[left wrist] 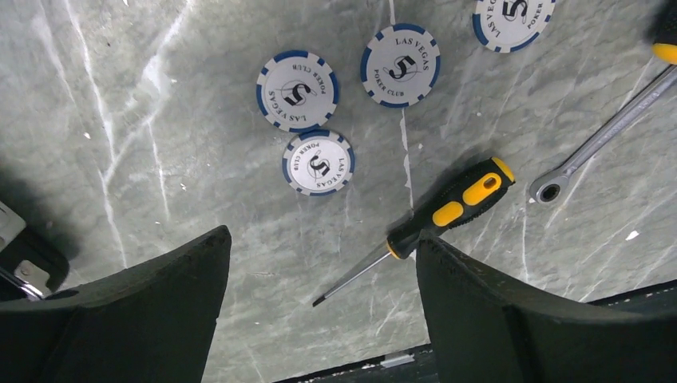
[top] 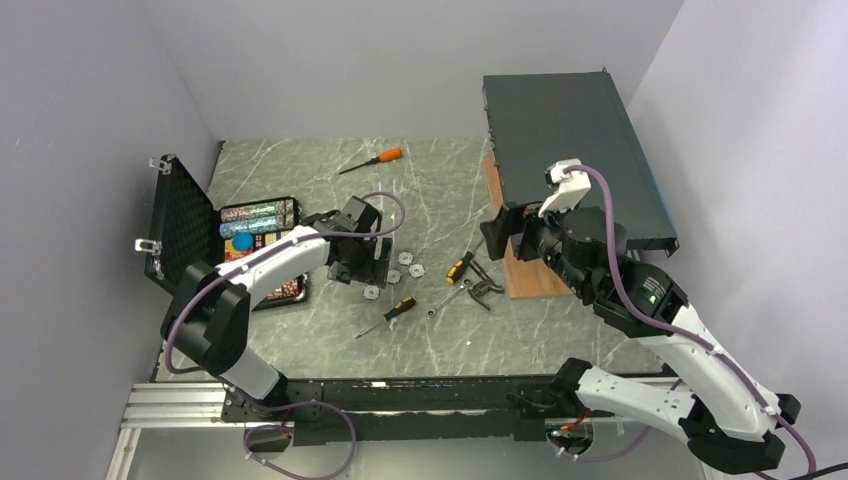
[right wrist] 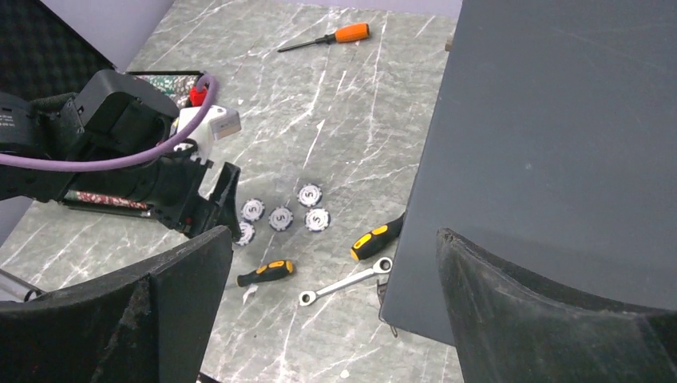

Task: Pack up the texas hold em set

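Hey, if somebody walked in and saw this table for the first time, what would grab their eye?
The open black case at the left, with chip rows inside, stands out first. Next are the loose blue-and-white chips mid-table, with the left gripper open close by, among a yellow-handled screwdriver and a wrench. A big dark box fills the right rear.

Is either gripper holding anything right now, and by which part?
Nothing is held. The left gripper hangs open by loose chips; the right gripper is open and empty.
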Controlling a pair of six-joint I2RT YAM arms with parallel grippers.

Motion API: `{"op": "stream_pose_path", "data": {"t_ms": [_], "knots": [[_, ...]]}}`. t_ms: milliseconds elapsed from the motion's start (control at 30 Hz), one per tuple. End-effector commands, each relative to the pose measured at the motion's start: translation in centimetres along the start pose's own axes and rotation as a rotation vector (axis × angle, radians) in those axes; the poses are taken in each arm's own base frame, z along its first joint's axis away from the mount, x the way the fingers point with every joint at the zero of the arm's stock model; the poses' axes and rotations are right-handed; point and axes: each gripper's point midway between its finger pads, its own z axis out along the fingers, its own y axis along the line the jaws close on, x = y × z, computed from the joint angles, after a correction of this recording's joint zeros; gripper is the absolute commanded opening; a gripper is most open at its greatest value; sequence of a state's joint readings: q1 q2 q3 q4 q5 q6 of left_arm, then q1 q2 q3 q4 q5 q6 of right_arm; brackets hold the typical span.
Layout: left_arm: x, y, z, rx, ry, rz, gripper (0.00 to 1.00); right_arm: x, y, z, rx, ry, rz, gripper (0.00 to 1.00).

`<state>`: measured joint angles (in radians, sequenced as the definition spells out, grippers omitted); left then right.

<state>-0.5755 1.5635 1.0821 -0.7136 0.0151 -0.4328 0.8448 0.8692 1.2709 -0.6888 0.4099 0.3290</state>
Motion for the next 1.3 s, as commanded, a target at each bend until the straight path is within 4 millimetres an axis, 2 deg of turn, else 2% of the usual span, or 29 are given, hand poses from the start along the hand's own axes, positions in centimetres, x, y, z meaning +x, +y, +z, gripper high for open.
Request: {"op": "stream_pose_path", "data": {"t_ms": [0,333,633,800,1133,1267], "knots": [[-0.7,-0.7,0.1,0.023,-0.067,-0.091,0.84,0.3,-0.2,-0.3,-0.005,-0.011,0.022,1.0],[-0.3,0.0,2.8,-0.049,-0.031,-0.164,0.73,0.8,-1.4,-2.5,-0.013,-0.045,0.053,1.0],[0.4,0.3,4.9,-0.116,0.003,-0.166,0.64,0.7,-1.6,-2.8,-0.014,-0.054,0.045,1.0],[0.6,0.3,5.3,-0.144,0.012,-0.152,0.56,0.7,-1.7,-2.8,-0.008,-0.057,0.039,1.0],[1.1,-0.1,5.8,-0.16,0.033,-0.13,0.49,0.8,-1.5,-2.7,-0.017,-0.054,0.038,1.0],[1.1,-0.2,5.6,-0.156,0.032,-0.127,0.41,0.8,-1.6,-2.8,-0.017,-0.056,0.039,1.0]]}}
